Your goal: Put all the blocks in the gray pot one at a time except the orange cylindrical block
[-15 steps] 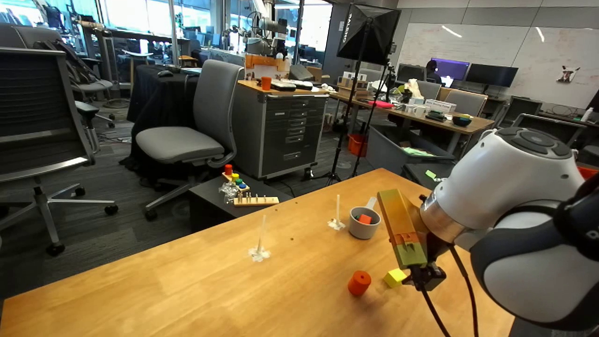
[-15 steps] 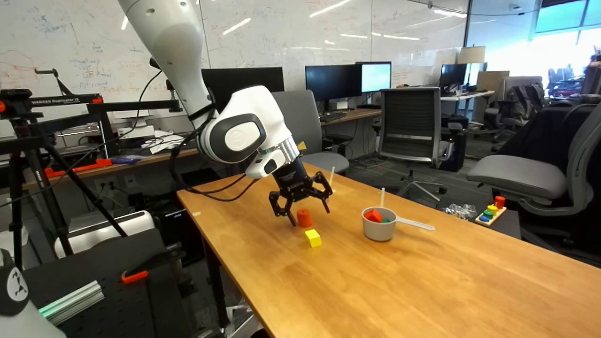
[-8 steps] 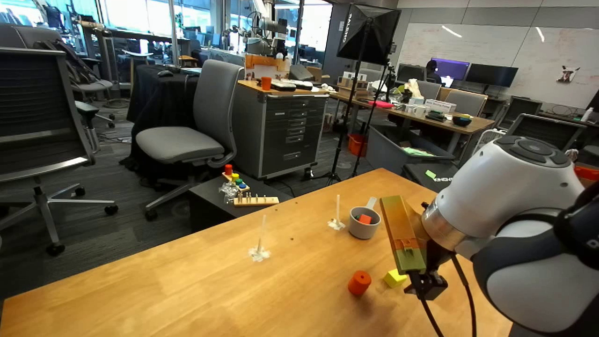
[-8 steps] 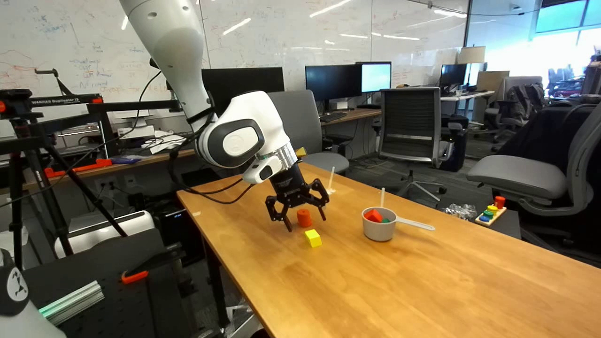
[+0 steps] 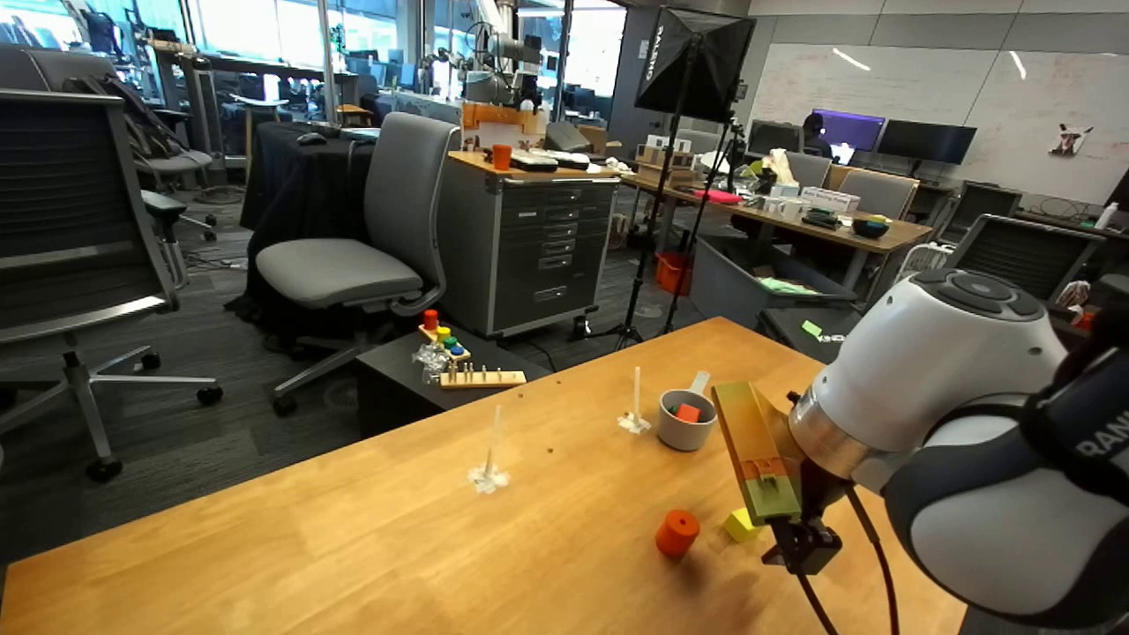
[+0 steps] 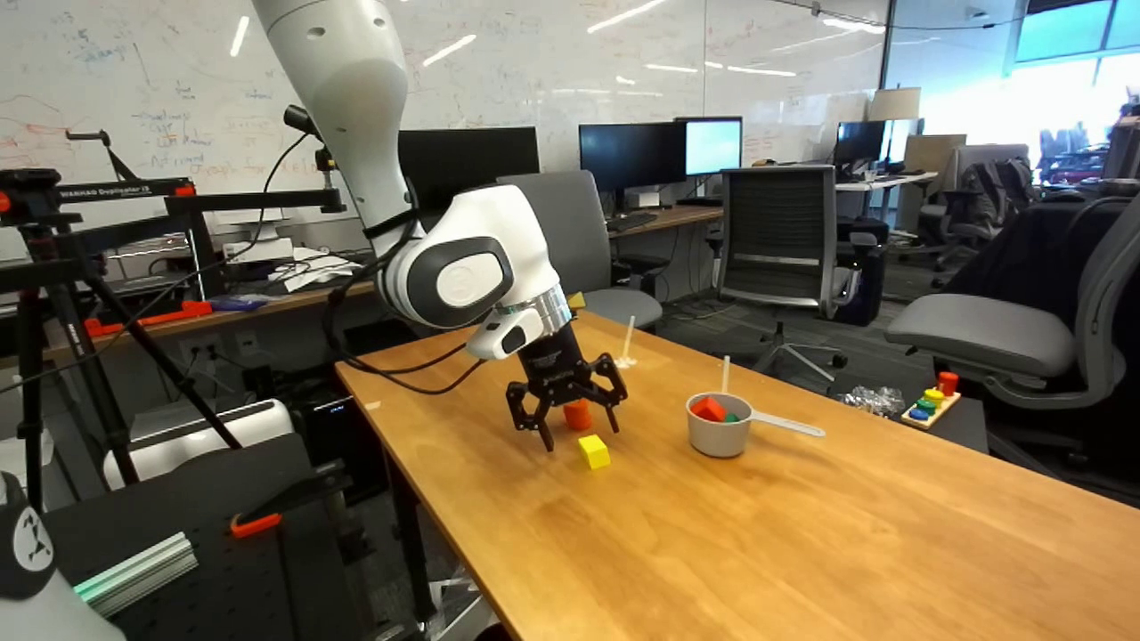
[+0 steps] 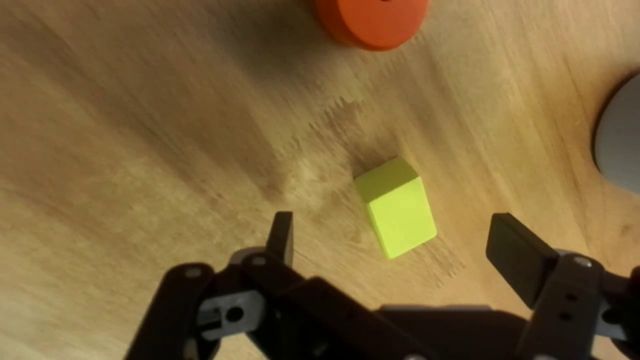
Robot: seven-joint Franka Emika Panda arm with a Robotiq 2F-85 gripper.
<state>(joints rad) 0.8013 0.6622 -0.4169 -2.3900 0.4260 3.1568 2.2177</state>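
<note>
I judged the yellow block [image 6: 594, 451], in from the left edge of the surface [image 6: 757, 534] in an exterior view, light, stiff, best pinched across opposite sides; fingers [image 7: 520, 259] stood wide, empty.

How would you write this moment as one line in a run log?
gripper: open, empty, near yellow block | gray pot: red block, green block inside | orange cylindrical block: on table | remaining: yellow block
</note>
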